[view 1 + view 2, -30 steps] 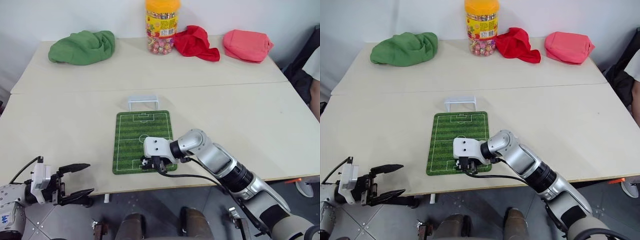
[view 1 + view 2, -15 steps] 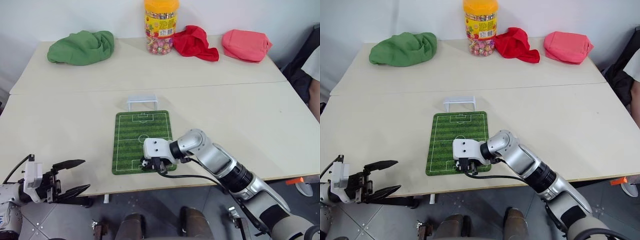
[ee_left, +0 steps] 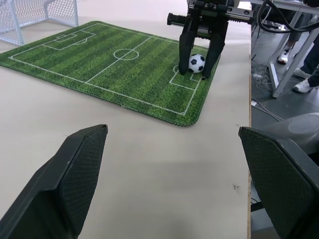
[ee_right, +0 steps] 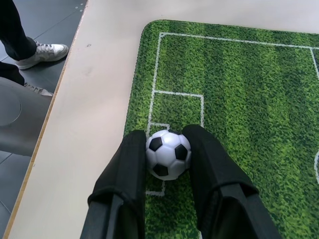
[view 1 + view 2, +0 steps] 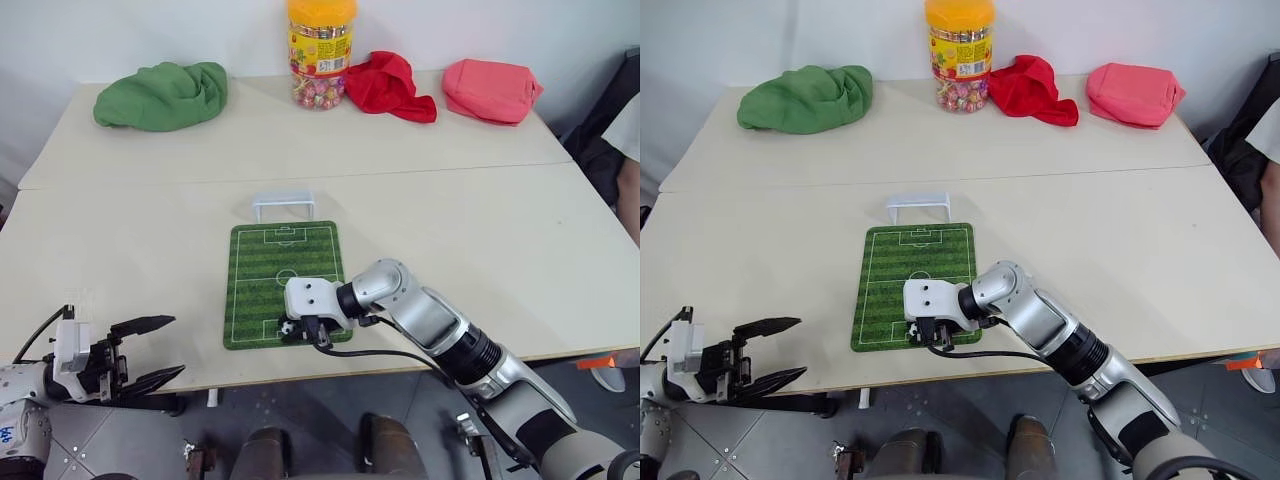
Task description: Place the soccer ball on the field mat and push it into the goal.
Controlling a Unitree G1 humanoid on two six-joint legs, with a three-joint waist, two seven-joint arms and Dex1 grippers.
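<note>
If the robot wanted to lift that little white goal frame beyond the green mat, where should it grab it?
Probably by the crossbar of the small white plastic goal frame, coming down from above. That bar lies level and thin, and is the topmost part; the posts are short and netting fills the back. The green field mat lies just in front of it.

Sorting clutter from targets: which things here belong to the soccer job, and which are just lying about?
Job: ball between the right gripper fingers, mat, goal.
Lying about: green cloth, candy jar, red cloth, pink cloth.
</note>
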